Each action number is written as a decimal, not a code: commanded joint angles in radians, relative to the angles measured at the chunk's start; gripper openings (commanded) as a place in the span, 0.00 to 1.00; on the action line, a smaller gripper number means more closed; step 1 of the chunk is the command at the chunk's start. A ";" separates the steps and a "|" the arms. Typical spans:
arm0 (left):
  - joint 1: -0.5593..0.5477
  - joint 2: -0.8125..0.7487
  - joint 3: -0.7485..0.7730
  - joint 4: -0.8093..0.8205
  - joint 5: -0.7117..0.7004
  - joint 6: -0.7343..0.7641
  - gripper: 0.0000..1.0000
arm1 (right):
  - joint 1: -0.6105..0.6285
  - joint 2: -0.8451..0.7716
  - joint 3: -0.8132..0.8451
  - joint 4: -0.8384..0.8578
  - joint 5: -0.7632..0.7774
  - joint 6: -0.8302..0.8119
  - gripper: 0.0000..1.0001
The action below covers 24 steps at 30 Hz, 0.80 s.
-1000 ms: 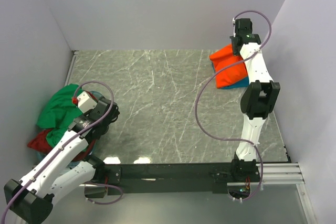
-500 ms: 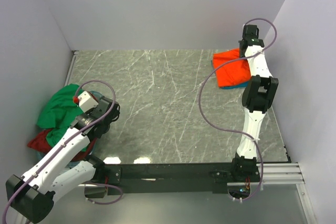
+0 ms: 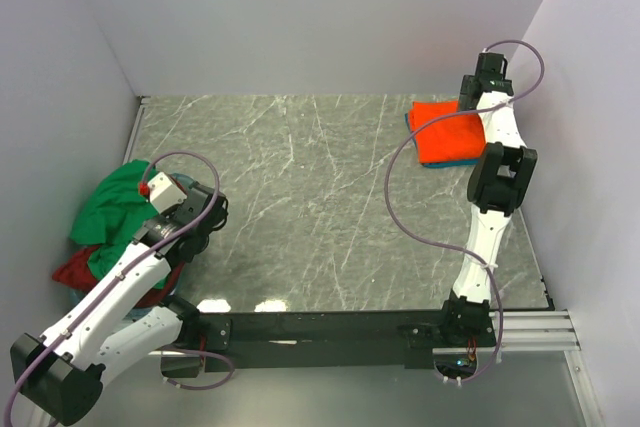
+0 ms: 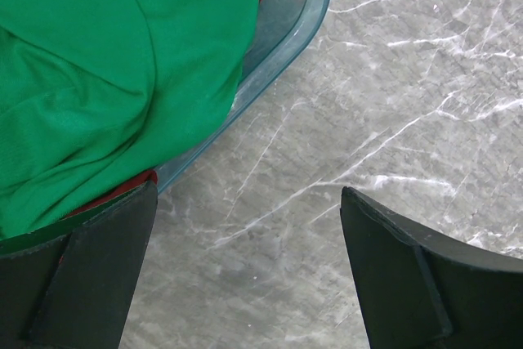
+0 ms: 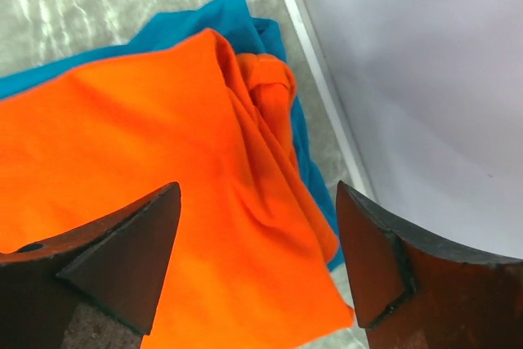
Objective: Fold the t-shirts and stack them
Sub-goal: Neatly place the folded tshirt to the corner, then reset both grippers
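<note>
The bright orange t-shirt (image 3: pixel 446 133) (image 5: pixel 163 145) lies folded on top of the teal blue t-shirt (image 3: pixel 456 161) (image 5: pixel 221 14) at the far right of the table. My right gripper (image 3: pixel 481 97) (image 5: pixel 257 194) hovers over the orange shirt's right edge, open, with nothing between its fingers. At the left, a crumpled green t-shirt (image 3: pixel 115 205) (image 4: pixel 98 79) lies over a dark red t-shirt (image 3: pixel 74 270) (image 4: pixel 122 190) in a clear bin (image 4: pixel 286 46). Beside that bin my left gripper (image 3: pixel 165 197) (image 4: pixel 248 194) stands open over bare table.
A metal strip (image 5: pixel 315 79) runs along the table's right edge, close to the folded stack and in front of the white side wall (image 5: pixel 425 79). White walls enclose the grey marble table (image 3: pixel 300 197) at the back and on both sides.
My right gripper has opened and let go of the orange shirt, which now lies flat on the teal one. The right arm swung toward the far right corner. The left arm barely moved.
</note>
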 commanded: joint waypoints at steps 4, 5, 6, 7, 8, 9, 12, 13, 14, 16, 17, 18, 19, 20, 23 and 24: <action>-0.002 -0.030 0.041 0.015 -0.015 -0.010 0.99 | 0.013 -0.135 -0.055 0.055 -0.029 0.119 0.85; -0.002 -0.041 0.038 0.021 -0.012 -0.003 1.00 | 0.017 -0.176 -0.090 0.061 -0.032 0.139 0.85; -0.002 -0.047 0.040 0.023 -0.010 -0.005 1.00 | 0.028 -0.199 -0.110 0.067 -0.042 0.148 0.86; 0.000 -0.060 0.041 0.023 -0.009 -0.005 0.99 | 0.034 -0.248 -0.132 0.084 -0.045 0.162 0.86; -0.002 -0.069 0.041 0.028 -0.005 0.000 0.99 | 0.040 -0.276 -0.180 0.094 -0.049 0.191 0.87; -0.002 -0.076 0.046 0.029 -0.005 0.001 0.99 | 0.054 -0.302 -0.208 0.105 -0.059 0.202 0.87; -0.002 -0.112 0.046 0.049 0.013 0.023 1.00 | 0.078 -0.415 -0.313 0.136 -0.099 0.252 0.88; -0.002 -0.125 0.044 0.057 0.025 0.029 0.99 | 0.097 -0.467 -0.337 0.142 -0.090 0.265 0.88; -0.002 -0.130 0.044 0.057 0.028 0.027 0.99 | 0.106 -0.500 -0.392 0.148 -0.079 0.289 0.88; 0.000 -0.142 0.043 0.064 0.045 0.027 0.99 | 0.124 -0.601 -0.507 0.169 -0.079 0.320 0.89; -0.002 -0.146 0.044 0.071 0.054 0.039 1.00 | 0.129 -0.638 -0.552 0.183 -0.090 0.341 0.89; -0.002 -0.150 0.041 0.087 0.067 0.050 0.99 | 0.134 -0.677 -0.598 0.196 -0.091 0.354 0.89; -0.002 -0.150 0.040 0.092 0.079 0.059 0.99 | 0.137 -0.755 -0.642 0.206 -0.090 0.371 0.89; -0.002 -0.149 0.040 0.094 0.099 0.063 0.99 | 0.140 -0.799 -0.729 0.223 -0.093 0.398 0.89; -0.002 -0.152 0.038 0.086 0.111 0.058 0.99 | 0.151 -0.984 -0.930 0.268 -0.096 0.430 0.90; -0.002 -0.155 0.037 0.086 0.117 0.058 1.00 | 0.152 -1.035 -0.984 0.283 -0.104 0.440 0.90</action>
